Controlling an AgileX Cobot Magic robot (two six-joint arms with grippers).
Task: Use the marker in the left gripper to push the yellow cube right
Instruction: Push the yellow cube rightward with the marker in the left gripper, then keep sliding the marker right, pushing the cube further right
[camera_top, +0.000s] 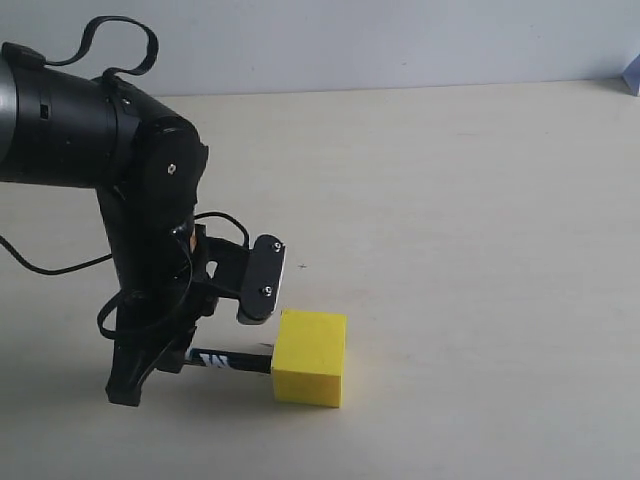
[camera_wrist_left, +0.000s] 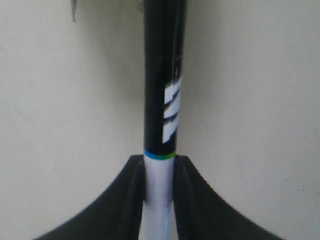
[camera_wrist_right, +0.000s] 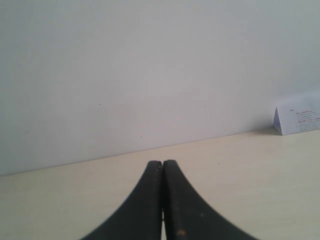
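The yellow cube (camera_top: 310, 357) rests on the pale table at lower centre of the exterior view. My left gripper (camera_top: 180, 358) hangs low just left of it, shut on the marker (camera_top: 228, 360). The marker lies level and points right, its black end meeting the cube's left face. In the left wrist view the fingers (camera_wrist_left: 135, 200) clamp the white barrel, and the black cap half of the marker (camera_wrist_left: 162, 90) with white lettering sticks out past them; the cube does not show there. My right gripper (camera_wrist_right: 162, 167) is shut on nothing, apart from the cube, and is outside the exterior view.
The pale table (camera_top: 480, 220) stretches right of the cube and back to a light wall. A small white printed card (camera_wrist_right: 297, 120) stands at the table's far edge. Loose black cables (camera_top: 120, 45) loop off the left arm.
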